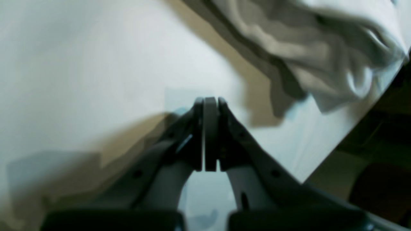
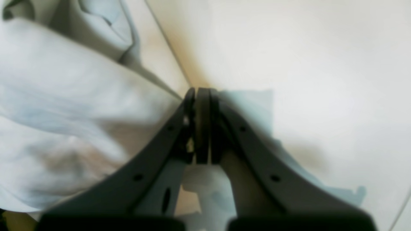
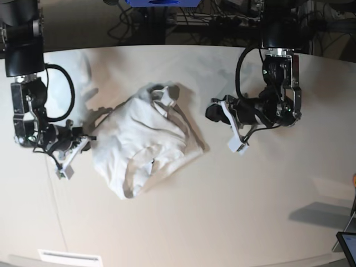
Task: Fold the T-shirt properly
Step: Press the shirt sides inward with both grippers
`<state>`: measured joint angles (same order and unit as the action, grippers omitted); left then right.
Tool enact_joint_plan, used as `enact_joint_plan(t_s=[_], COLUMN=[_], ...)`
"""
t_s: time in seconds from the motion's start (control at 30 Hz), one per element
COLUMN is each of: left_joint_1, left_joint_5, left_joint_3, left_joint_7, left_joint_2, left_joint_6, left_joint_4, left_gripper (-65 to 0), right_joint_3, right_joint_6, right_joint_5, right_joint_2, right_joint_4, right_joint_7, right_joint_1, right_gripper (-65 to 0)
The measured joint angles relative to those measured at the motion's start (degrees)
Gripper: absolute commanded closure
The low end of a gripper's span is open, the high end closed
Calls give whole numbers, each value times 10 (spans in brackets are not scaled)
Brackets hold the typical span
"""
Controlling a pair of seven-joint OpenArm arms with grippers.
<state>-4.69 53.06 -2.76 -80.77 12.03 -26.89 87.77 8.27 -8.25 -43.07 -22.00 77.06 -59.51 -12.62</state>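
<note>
The white T-shirt lies crumpled in a bunched heap at the middle of the off-white table. My left gripper hangs just off the heap's right side, shut and empty. In the left wrist view this gripper has its pads pressed together over bare table, and the T-shirt is rumpled at the upper right, apart from it. My right gripper sits at the heap's left side, also shut. The right wrist view shows that gripper closed on the T-shirt, with the cloth's edge between the fingers.
Dark floor shows past the table edge in the left wrist view. Cables crowd the space behind the table's far edge. A white strip lies at the near left, and a dark screen corner pokes in at the near right.
</note>
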Motion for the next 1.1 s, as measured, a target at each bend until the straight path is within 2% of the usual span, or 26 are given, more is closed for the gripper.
enact_joint_plan(t_s=[0.13,0.23,0.33,0.47,0.57,0.7,0.9,1.03,1.1], left_joint_1=[-26,-54,-85,-126,-159,-202,-253,-252,-238], left_joint_5=[-3,-40,-84,-110,-120,-132,-138,-132,-131], left_joint_3=[-4,-44,-84,-106,-117,-126,-126,-122,-122], left_joint_7=[4,5,37,61,87,92,93,94,90], left_joint_2=[-16,-20,-47,-79,-91,-103,-106,-97,-72], left_joint_6=[17,19,22,22,20,21,25,25,26], left_joint_4=[-48,-62,-86,-155,-203,-248,-261,-233,-176], left_gripper=[-10,-10,-10,-10,-10,-10,-10,-10,-10], right_joint_3=[-2,-2,-2,-2,-3,-4,-4,-8,-21], right_joint_6=[0,3,2,2,2,2,2,0,0], right_joint_5=[0,2,-3,-2,-2,-1,-6,-6,-2], right_joint_2=[5,18,26,25,24,22,25,16,-4], right_joint_4=[1,1,3,5,23,67,93,96,111], right_joint_7=[5,5,8,13,18,16,14,13,64], right_joint_1=[13,16,22,28,45,83,109,109,122], right_gripper=[0,0,0,0,0,0,0,0,0])
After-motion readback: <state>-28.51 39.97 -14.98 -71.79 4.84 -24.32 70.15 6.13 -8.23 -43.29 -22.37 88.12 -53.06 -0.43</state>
